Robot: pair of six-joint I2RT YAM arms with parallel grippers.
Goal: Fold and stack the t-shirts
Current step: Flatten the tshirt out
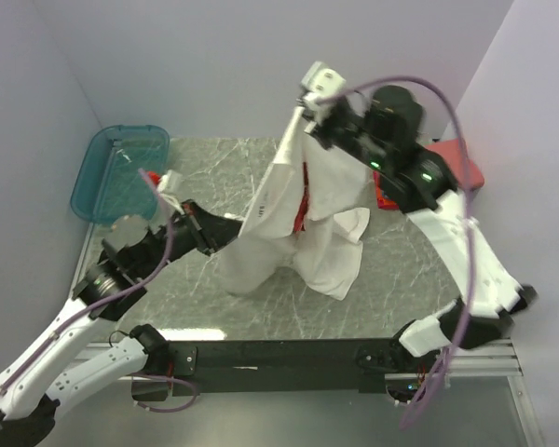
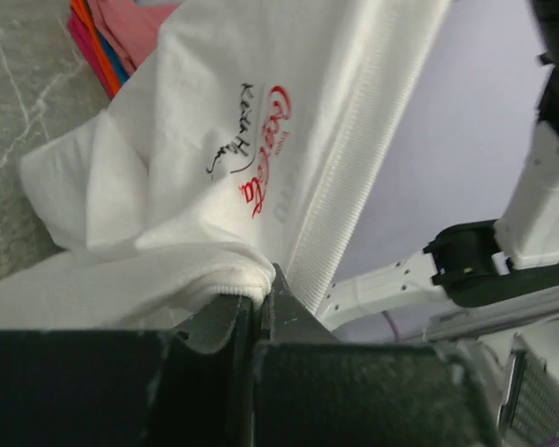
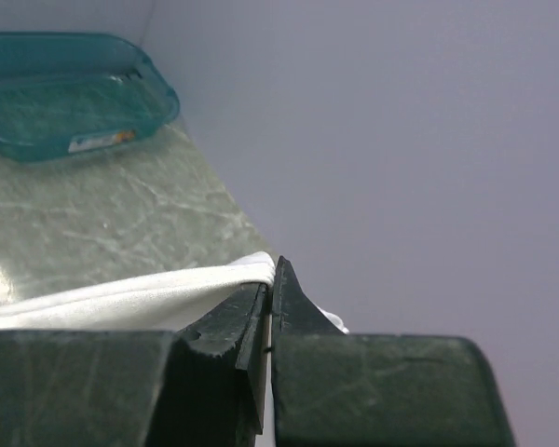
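A white t-shirt (image 1: 307, 219) with a red Coca-Cola print (image 2: 272, 140) hangs above the middle of the table, stretched between both arms. My right gripper (image 1: 309, 119) is raised at the back and shut on the shirt's top edge (image 3: 214, 284). Lower on the left, my left gripper (image 1: 235, 226) is shut on a ribbed hem (image 2: 247, 279) of the same shirt. The shirt's bottom drapes onto the marble table (image 1: 196, 298). Folded coral-red, orange and blue t-shirts (image 2: 107, 37) lie in a stack at the far right (image 1: 461, 163), mostly hidden behind my right arm.
A teal plastic bin (image 1: 119, 172) stands at the table's back left corner and shows in the right wrist view (image 3: 70, 93). Lilac walls close in the back and both sides. The right arm (image 2: 503, 247) reaches across in the left wrist view.
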